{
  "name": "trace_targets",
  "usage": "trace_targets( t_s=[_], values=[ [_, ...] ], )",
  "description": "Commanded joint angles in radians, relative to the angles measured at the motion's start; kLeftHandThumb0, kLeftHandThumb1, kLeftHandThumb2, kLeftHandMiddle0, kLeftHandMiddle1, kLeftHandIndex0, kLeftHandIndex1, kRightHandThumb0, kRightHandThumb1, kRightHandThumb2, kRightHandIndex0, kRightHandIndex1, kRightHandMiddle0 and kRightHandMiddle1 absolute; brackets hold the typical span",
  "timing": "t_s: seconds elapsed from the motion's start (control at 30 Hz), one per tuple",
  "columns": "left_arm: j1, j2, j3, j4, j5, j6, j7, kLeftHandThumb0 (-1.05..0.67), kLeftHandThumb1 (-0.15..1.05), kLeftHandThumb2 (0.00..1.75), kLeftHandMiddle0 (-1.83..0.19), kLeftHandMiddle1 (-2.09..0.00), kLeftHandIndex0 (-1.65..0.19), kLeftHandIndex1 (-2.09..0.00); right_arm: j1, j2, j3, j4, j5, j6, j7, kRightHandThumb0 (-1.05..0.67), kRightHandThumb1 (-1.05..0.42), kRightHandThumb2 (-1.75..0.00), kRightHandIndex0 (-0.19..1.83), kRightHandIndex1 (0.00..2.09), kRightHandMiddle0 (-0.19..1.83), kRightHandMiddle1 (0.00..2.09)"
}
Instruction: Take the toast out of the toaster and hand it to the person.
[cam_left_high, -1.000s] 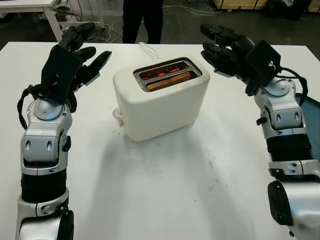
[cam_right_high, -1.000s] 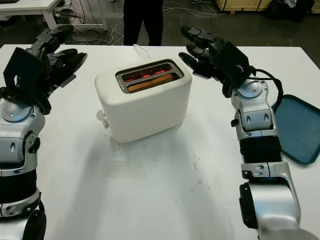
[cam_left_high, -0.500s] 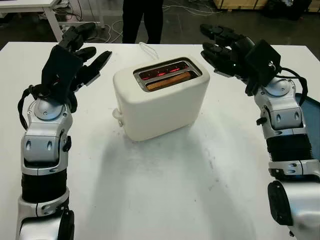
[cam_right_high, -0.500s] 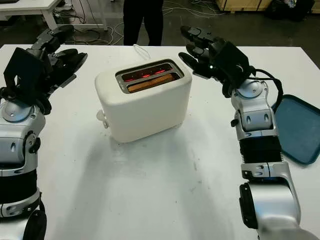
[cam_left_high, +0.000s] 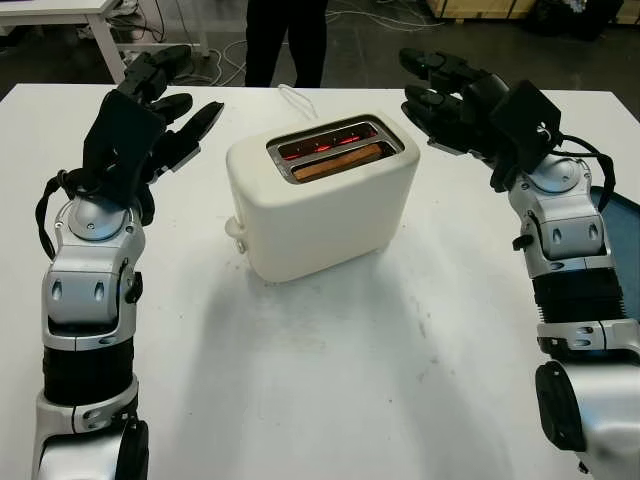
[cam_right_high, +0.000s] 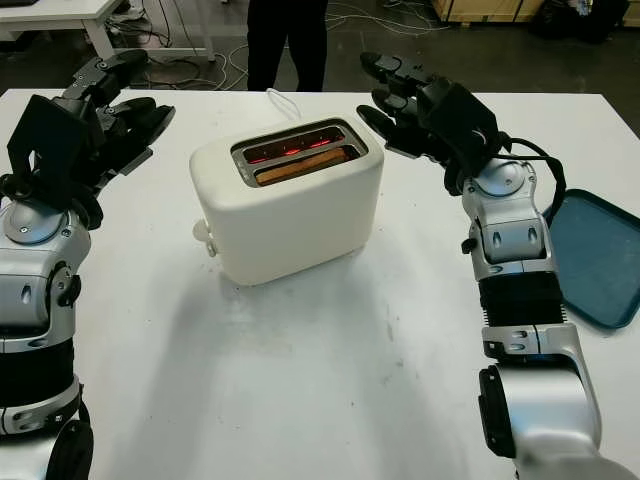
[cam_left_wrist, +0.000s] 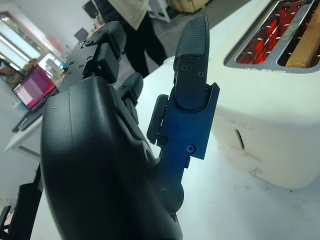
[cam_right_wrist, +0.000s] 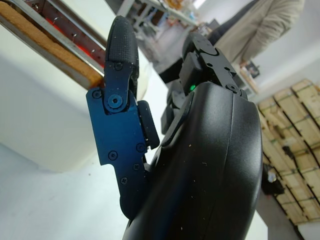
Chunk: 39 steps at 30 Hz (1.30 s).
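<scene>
A white toaster (cam_left_high: 320, 195) stands near the middle of the table (cam_left_high: 330, 380), closer to its far edge. The toast (cam_left_high: 338, 160) sits in the nearer slot, its top edge showing; the farther slot glows red. The left hand (cam_left_high: 150, 115) hangs beside the toaster toward the table's left edge, open and holding nothing. The right hand (cam_left_high: 455, 95) hangs by the toaster's far right corner, also open and empty, fingers (cam_right_wrist: 117, 65) clear of the toast. A person (cam_left_high: 285, 40) stands beyond the far edge. A blue tray (cam_right_high: 595, 255) lies at the right edge.
</scene>
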Motion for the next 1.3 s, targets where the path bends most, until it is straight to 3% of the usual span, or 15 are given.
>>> trace_targets(
  t_s=[0.0, 0.57, 1.27],
  values=[
    [-0.013, 0.008, -0.006, 0.006, 0.004, -0.012, -0.003, -0.58, 0.92, 0.13, 0.00, -0.71, -0.15, -0.39, -0.007, -0.008, 0.002, 0.003, -0.004, -0.024, 0.003, -0.64, -0.92, -0.42, 0.23, 0.02, 0.25, 0.00],
    [-0.015, 0.007, -0.003, 0.011, -0.003, -0.017, -0.008, -0.57, 0.92, 0.13, 0.00, -0.73, -0.14, -0.41, 0.009, 0.013, -0.014, -0.014, 0.014, 0.004, -0.021, -0.64, -0.92, -0.39, 0.23, 0.02, 0.26, 0.01],
    [-0.009, 0.000, 0.002, 0.002, -0.006, -0.008, -0.004, -0.56, 0.92, 0.14, 0.00, -0.68, -0.13, -0.40, 0.040, 0.020, 0.004, -0.017, -0.024, -0.056, -0.072, -0.65, -0.92, -0.45, 0.26, 0.04, 0.27, 0.02]
  ],
)
